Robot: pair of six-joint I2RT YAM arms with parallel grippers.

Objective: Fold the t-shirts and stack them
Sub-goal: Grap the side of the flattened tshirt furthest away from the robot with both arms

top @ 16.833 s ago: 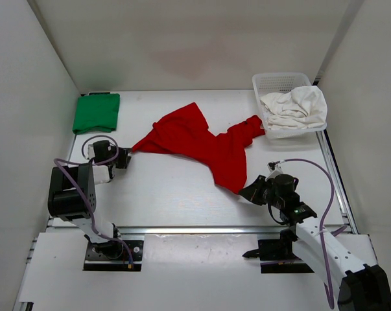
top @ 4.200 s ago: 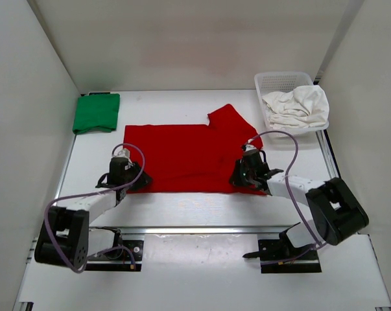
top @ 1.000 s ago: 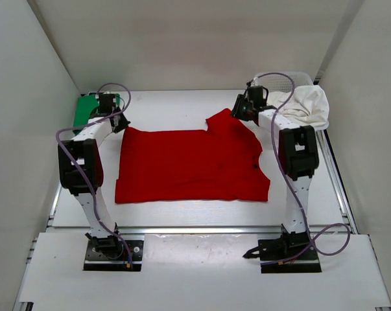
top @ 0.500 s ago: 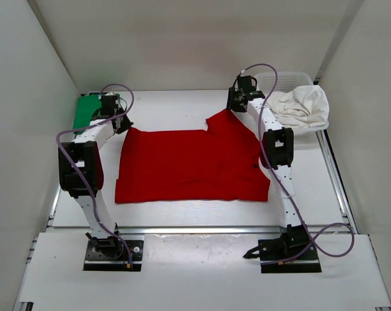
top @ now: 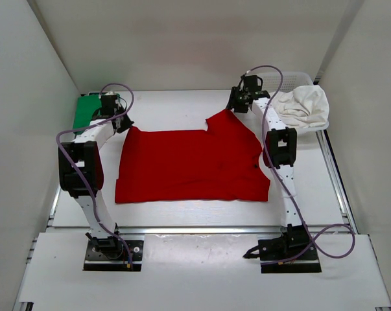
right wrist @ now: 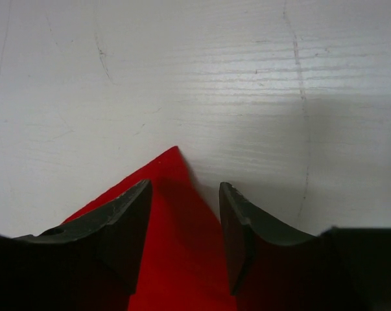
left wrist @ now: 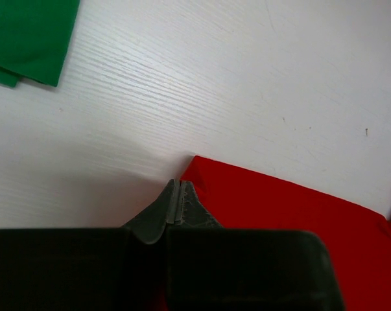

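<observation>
Your left gripper point(left wrist: 174, 199) jaws clamped on corner of plain red cloth t-shirt point(top: 189, 165), your right gripper point(right wrist: 185, 188) jaws apart astride its sleeve tip

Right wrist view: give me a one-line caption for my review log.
Right gripper, jaws open, straddling a pointed corner of the red t-shirt on the white table.

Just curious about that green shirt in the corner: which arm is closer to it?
Left. The left arm reaches beside the green shirt, jaws shut on the red shirt's far-left corner; the right arm is far off by the basket.
</observation>
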